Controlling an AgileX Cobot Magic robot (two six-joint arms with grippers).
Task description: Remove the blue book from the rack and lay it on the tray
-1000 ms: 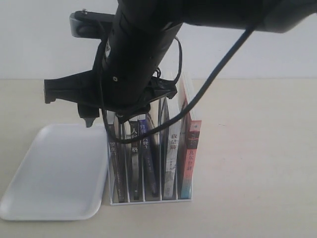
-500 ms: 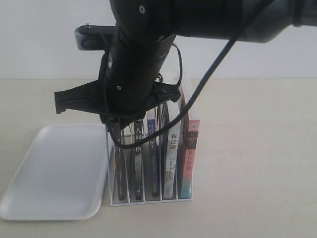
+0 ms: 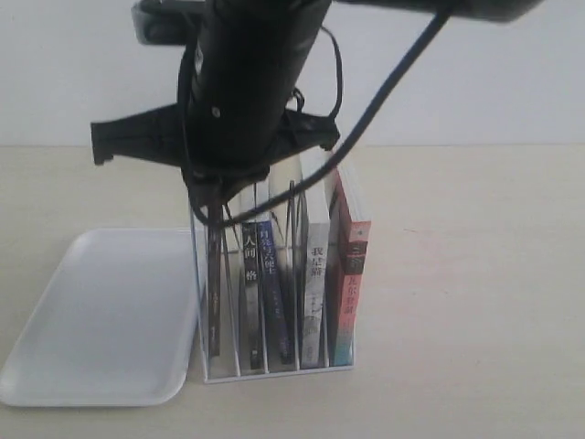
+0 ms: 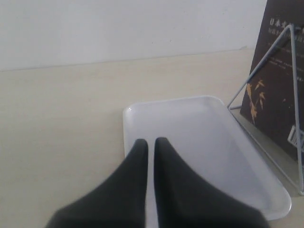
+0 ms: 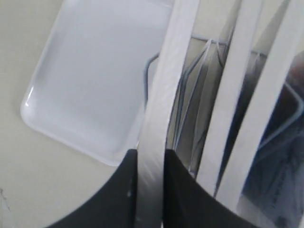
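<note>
The white wire rack (image 3: 274, 370) stands upright beside the tray (image 3: 101, 311) and holds several books. One book (image 3: 213, 293) is in the slot nearest the tray, and its spine looks dark here. My right gripper (image 5: 150, 154) reaches down from above and is shut on the book's white top edge (image 5: 164, 95). In the left wrist view the book's outer cover (image 4: 273, 95) is dark with a gold sprig, behind the rack's wire (image 4: 266, 61). My left gripper (image 4: 150, 140) hovers shut and empty short of the tray's near end (image 4: 190, 142).
Other books fill the rack: a black-spined one (image 3: 249, 274), a blue-spined one (image 3: 266, 274), a white-spined one (image 3: 315, 283) and a red-and-teal one (image 3: 349, 283). The right arm's black body and cable (image 3: 247, 82) hang over the rack. The tan table (image 3: 475, 274) stretches right.
The right gripper's fingers have gone from spread wide to shut on the top edge of the book nearest the tray. That book has shifted slightly toward the tray and upward.
</note>
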